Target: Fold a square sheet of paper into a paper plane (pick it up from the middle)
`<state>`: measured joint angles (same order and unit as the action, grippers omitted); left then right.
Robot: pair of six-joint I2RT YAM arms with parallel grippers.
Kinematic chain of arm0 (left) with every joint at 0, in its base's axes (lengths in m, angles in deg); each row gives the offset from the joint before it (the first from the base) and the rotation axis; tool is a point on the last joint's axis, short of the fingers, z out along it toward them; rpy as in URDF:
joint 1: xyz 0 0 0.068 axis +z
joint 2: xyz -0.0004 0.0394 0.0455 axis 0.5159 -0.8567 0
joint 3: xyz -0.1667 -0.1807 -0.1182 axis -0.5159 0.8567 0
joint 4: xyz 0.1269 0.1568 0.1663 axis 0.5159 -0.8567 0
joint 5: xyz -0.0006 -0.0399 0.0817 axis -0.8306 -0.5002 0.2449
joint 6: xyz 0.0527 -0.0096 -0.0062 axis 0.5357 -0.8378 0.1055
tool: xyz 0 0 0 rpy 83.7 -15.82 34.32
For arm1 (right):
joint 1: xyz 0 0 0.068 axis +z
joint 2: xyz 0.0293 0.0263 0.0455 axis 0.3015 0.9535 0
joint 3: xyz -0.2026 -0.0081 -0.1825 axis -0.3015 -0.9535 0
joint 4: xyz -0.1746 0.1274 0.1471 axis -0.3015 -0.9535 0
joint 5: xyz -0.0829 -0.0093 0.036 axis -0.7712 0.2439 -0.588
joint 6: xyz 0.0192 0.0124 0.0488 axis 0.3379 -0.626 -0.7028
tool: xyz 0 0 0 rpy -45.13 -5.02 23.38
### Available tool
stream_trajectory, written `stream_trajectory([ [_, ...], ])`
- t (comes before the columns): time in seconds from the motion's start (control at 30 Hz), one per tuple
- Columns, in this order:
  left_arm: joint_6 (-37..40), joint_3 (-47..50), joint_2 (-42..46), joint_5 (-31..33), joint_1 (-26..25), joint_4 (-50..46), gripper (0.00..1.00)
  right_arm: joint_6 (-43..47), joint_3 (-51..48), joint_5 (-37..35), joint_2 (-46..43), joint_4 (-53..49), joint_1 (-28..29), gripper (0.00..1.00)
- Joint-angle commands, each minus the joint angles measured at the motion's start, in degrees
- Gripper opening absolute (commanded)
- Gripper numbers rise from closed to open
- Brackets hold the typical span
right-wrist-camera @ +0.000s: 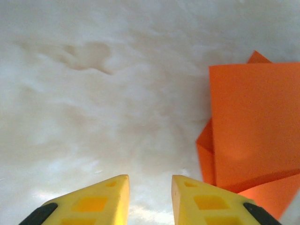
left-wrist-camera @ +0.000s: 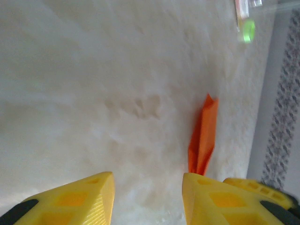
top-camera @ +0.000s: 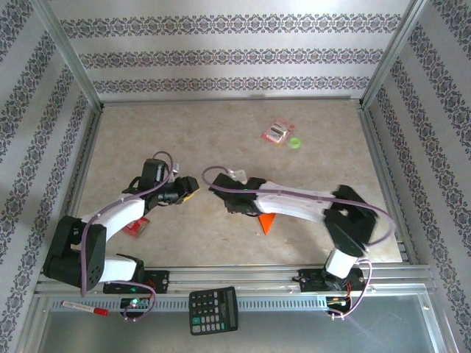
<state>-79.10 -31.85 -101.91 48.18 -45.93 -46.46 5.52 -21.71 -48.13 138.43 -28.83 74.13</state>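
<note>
On the table [top-camera: 221,140], orange paper plane [right-wrist-camera: 253,122], folded, layered flaps

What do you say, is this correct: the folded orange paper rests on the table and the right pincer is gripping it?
Not quite. The folded orange paper does rest on the table, but the right pincer is not gripping it: the right wrist view shows its jaws apart over bare table, the paper beside them.

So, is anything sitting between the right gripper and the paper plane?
Nothing visible. The right gripper stands open and empty over bare table, and the orange paper plane lies just beside its fingers, with no object between them.
</note>
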Motion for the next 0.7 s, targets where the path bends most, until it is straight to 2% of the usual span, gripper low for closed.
stream_trajectory([
  [0.0,-4.32,-0.71,1.90,1.21,-9.65,4.99,0.40,2.07,-9.16,12.32,-12.05,6.05,-5.87,0.30],
  [0.07,-4.81,-3.19,-1.03,2.78,-15.93,6.68,0.37,3.88,-15.32,20.49,-17.20,9.10,-12.08,0.31],
  [0.13,-5.66,-6.62,-6.25,2.56,-20.64,10.26,0.33,6.53,-20.03,24.23,-21.16,9.53,-18.31,0.31],
  [0.33,-6.77,-18.74,-22.95,1.98,-31.32,13.80,0.22,10.15,-25.13,24.25,-30.01,5.22,-34.15,0.33],
  [0.47,-7.31,-24.94,-31.65,0.30,-33.37,13.03,0.18,10.32,-27.31,27.58,-32.11,6.09,-40.41,0.33],
  [0.67,-3.73,-28.87,-38.17,-1.56,-32.23,6.73,0.16,11.87,-27.31,28.46,-31.14,5.70,-40.87,0.33],
])
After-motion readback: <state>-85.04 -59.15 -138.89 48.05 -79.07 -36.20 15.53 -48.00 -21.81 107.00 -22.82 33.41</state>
